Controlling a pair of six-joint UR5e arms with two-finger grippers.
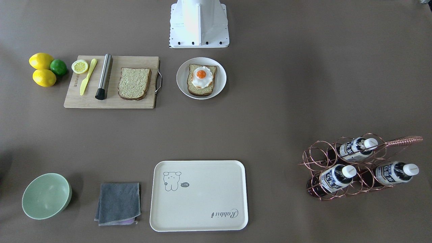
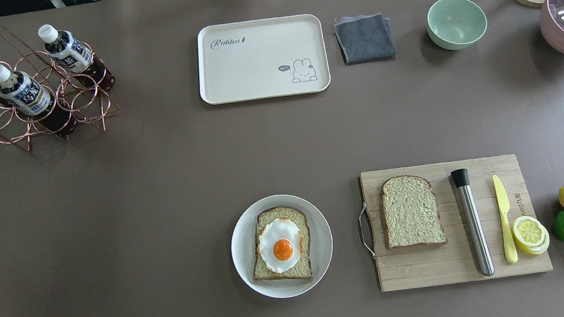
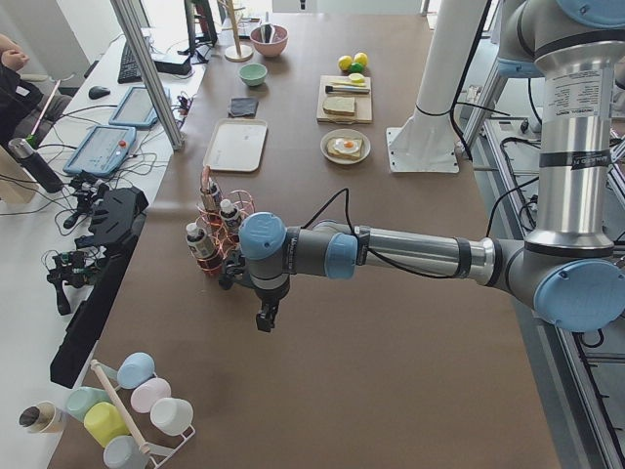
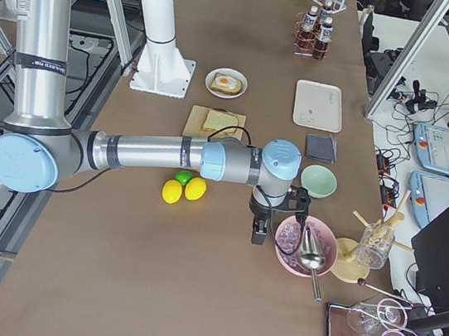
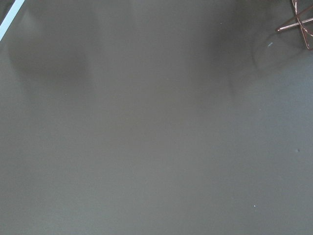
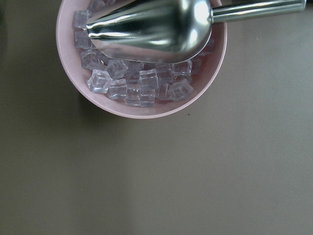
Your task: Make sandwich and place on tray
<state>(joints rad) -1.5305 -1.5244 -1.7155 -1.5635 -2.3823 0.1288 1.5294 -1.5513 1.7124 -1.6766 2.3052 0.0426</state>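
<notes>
One bread slice point(image 2: 282, 213) with egg point(image 2: 282, 248) is laid on the plate point(image 2: 245, 248), far from left gripper point(image 3: 266, 318) and right gripper point(image 4: 258, 233); their opening cannot be told.

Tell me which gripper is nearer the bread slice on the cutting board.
Right. The right gripper hangs beside the pink ice bowl, at the end of the table nearest the bread slice; the left gripper hangs past the bottle rack, at the opposite end.

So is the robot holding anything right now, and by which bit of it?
Nothing that shows. The left gripper and right gripper both hang over the table, far from the loose bread slice and the plate.
</notes>
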